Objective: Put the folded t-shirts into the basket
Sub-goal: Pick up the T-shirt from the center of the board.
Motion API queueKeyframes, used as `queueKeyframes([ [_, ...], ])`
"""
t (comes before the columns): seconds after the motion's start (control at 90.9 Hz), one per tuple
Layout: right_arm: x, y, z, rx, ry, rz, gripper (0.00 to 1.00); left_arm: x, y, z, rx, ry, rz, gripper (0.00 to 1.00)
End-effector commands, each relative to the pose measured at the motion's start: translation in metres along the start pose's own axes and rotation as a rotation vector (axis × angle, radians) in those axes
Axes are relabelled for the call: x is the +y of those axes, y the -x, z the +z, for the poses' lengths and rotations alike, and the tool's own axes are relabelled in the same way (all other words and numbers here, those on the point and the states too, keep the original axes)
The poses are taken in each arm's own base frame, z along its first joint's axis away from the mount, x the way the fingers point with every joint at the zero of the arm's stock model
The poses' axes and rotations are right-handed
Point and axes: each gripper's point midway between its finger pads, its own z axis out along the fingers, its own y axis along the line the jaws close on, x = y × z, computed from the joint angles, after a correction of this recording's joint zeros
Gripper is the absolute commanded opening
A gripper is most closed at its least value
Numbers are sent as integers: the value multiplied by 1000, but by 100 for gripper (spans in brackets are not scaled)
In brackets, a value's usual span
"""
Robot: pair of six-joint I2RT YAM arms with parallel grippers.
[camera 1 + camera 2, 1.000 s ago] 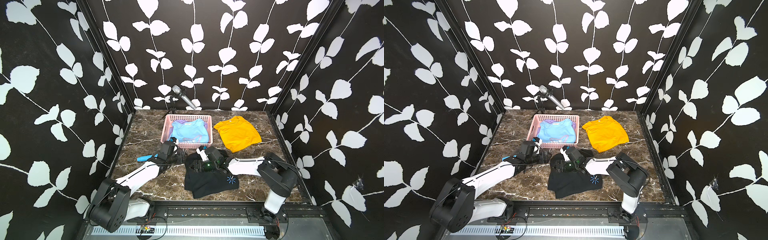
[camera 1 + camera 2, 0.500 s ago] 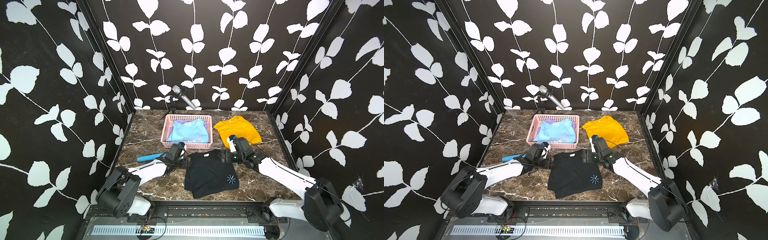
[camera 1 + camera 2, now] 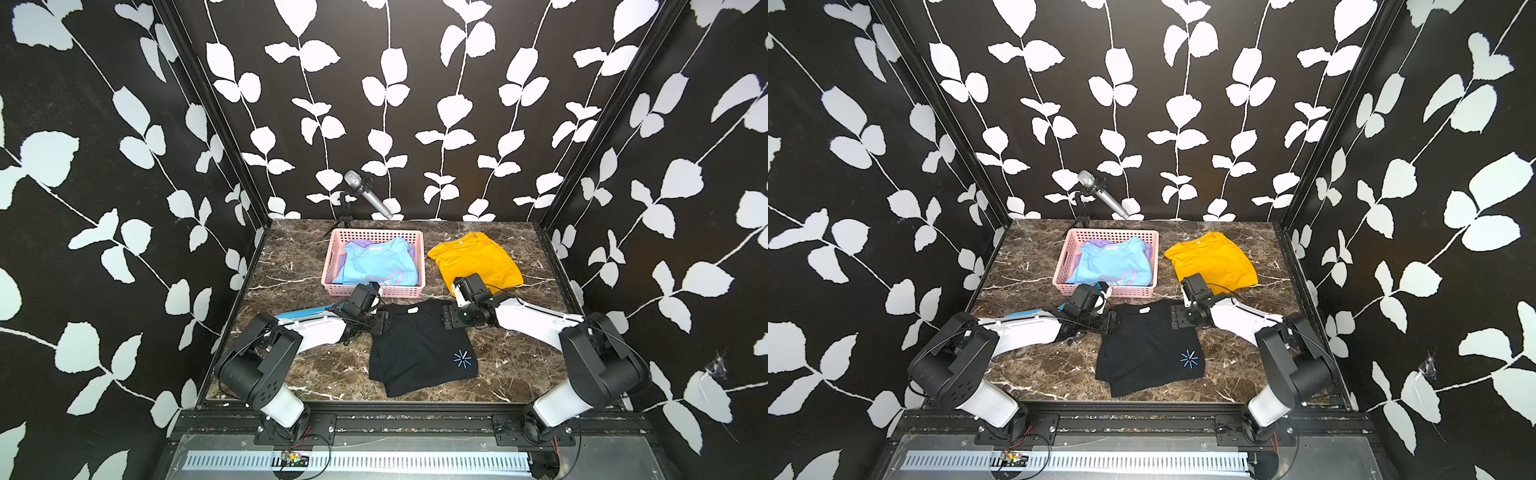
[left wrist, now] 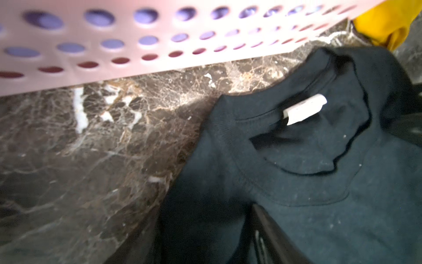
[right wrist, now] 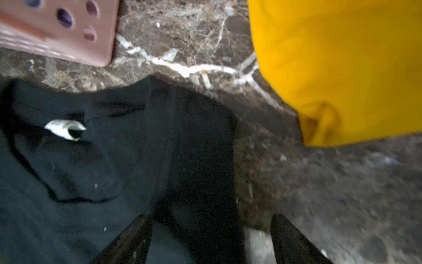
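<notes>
The black folded t-shirt [image 3: 419, 349] [image 3: 1146, 349] lies flat on the marble table in front of the pink basket [image 3: 376, 293] [image 3: 1104, 291]. My left gripper [image 3: 384, 322] [image 4: 205, 240] is low at the shirt's [image 4: 296, 171] left collar-side corner, jaws apart with the fabric edge between them. At the right corner my right gripper [image 3: 446, 318] [image 5: 212, 240] stands open, straddling the shirt's [image 5: 114, 171] edge. In the basket a light blue t-shirt [image 3: 374, 262] lies on a lilac one [image 3: 341, 262]. The mustard-yellow t-shirt [image 3: 473, 259] [image 5: 331, 68] lies to the basket's right.
A microphone on a small tripod [image 3: 368, 195] stands behind the basket at the back wall. A blue cylinder [image 3: 303, 312] lies on the table beside my left arm. Patterned walls enclose the table on three sides.
My right gripper has moved from near the middle of the black shirt's collar edge to its right corner. The shirt now lies flatter. The left jaws have narrowed.
</notes>
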Motion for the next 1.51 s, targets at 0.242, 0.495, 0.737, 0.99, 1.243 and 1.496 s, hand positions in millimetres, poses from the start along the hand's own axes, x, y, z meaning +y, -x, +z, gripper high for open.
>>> queueKeyframes([
  [0.242,23,0,35,24,163,26,67,-6,-19,12,35,-63,-62,34],
  [0.495,18,-4,30,15,142,22,64,5,-14,-6,8,18,-38,54],
  [0.737,16,-8,30,16,141,29,63,18,-29,-16,17,77,-25,67],
  [0.99,18,-10,32,9,158,55,58,8,-47,2,79,31,-36,55],
  [1.243,26,-8,29,-61,226,104,30,-11,-33,8,18,-71,-80,18],
  [1.496,37,15,-6,-228,299,136,0,-30,-7,-14,-63,-142,-71,0],
])
